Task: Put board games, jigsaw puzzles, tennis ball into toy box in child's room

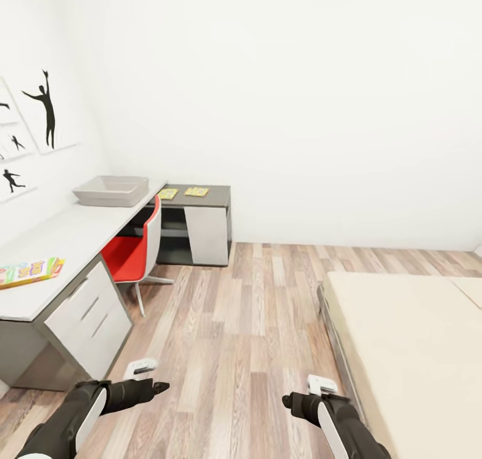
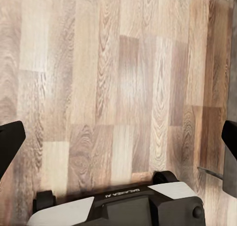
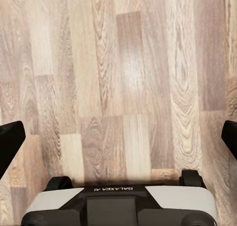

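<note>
We were at the outset, with nothing yet in hand. In the head view our left gripper sat at the lower left and our right gripper at the lower centre-right, both low over the wood floor. Each wrist view showed dark fingertips far out at opposite edges of the picture with bare planks between them, so both grippers were spread wide and carried nothing.

The toy box stood at the upper left on the pale table, near the corner. Just beyond it, on the lower dark section, lay the two jigsaw puzzles, flat and side by side. A board game lay at the left edge of the frame on the near end of the table. The bed filled the lower right, and the part in view was bare mattress. A red chair was tucked against the table. We could not make out the tennis ball.

We judged the step to be the approach: next we needed to drive toward the table or turn to see the rest of the bed.
</note>
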